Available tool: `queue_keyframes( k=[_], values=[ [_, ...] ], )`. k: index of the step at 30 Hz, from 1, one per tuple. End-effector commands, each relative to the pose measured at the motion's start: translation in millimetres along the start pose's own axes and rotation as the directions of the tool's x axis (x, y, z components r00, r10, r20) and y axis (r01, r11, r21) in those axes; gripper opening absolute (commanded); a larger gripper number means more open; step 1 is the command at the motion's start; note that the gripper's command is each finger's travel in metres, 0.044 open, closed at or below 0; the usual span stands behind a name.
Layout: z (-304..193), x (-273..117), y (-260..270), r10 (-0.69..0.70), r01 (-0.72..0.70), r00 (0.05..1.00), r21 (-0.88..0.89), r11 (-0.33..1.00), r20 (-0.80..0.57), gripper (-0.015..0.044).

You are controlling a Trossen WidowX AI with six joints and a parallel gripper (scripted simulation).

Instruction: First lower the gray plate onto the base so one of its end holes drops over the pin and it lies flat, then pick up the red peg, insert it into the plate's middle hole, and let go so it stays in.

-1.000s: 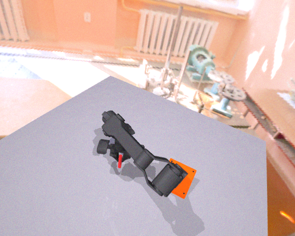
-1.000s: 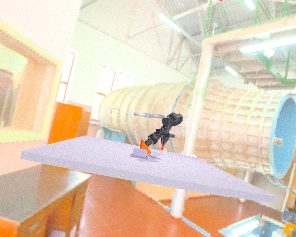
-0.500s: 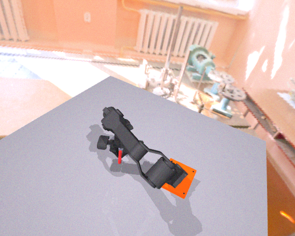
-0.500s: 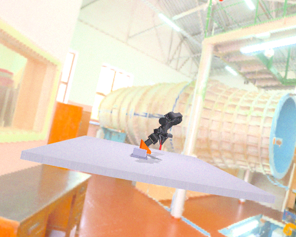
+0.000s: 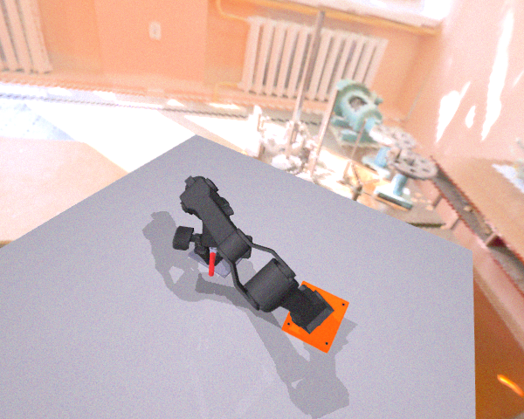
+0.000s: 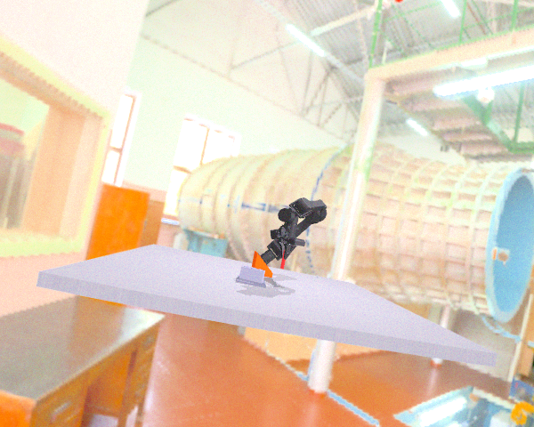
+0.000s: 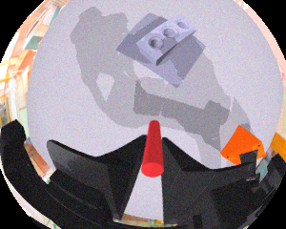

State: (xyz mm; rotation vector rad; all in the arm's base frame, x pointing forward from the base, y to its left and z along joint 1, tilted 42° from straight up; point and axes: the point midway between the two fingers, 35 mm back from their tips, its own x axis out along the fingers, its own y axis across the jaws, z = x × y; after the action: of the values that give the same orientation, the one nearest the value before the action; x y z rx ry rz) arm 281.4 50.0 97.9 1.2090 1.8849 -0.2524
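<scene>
The peg (image 5: 211,264) (image 6: 282,262) (image 7: 153,150) is plain red, the arm (image 5: 219,227) (image 6: 299,225) black, the mount (image 5: 339,304) (image 6: 261,265) (image 7: 242,143) orange with dark dots, the plate (image 7: 150,46) pale gray
</scene>
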Motion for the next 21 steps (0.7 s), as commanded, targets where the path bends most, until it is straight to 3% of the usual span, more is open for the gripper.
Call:
queue_keyframes(
  k=[1, 21],
  values=[
    [14.6, -4.2, 3.7, 0.006, -0.006, 1.0, -0.009, 1.0, 0.015, 0.0],
    [76.8, -4.9, 3.0, 0.009, -0.009, 1.0, -0.008, 1.0, 0.017, 0.0]
  ],
)
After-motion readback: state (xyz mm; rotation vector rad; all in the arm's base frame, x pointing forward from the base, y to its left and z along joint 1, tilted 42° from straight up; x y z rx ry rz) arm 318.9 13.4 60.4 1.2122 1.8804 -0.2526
